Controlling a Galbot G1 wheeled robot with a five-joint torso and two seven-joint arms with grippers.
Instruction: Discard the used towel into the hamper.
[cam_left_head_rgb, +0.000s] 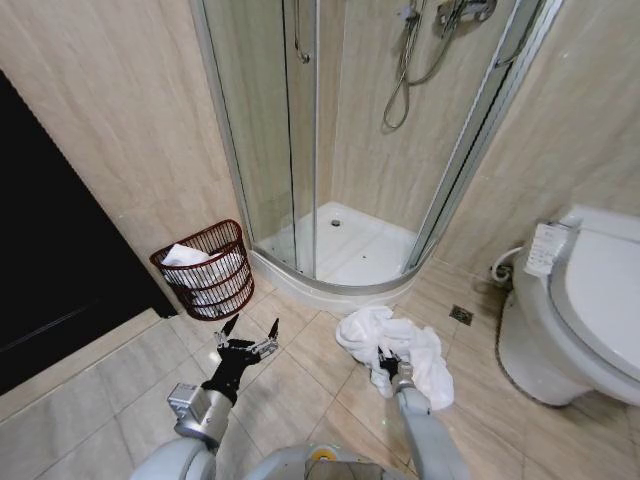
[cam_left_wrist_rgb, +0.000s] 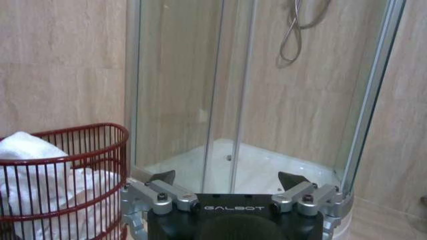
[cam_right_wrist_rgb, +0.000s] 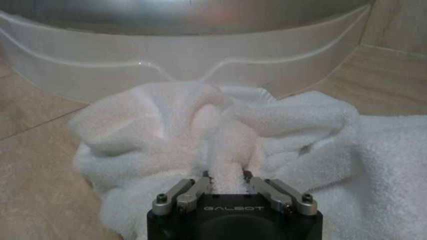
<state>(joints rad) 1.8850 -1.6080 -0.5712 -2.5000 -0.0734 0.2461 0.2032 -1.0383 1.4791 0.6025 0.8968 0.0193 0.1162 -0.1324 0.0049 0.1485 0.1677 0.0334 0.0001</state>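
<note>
Head view: white towel (cam_left_head_rgb: 395, 345) crumpled on the floor tiles before the shower base (cam_left_head_rgb: 340, 250); right tool (cam_left_head_rgb: 388, 368) down in its folds. Hamper (cam_left_head_rgb: 207, 270) stands against the wall, left of the shower, white cloth already inside. Left tool (cam_left_head_rgb: 245, 335) hangs near the hamper.

Left wrist view: left tool (cam_left_wrist_rgb: 227, 182) spread, holding nothing; "GALBOT" readable on its body.

Right wrist view: right tool (cam_right_wrist_rgb: 227, 179) pinching a towel ridge; "GALBOT" again. Grasp step; next likely needs a lift and carry leftward.
</note>
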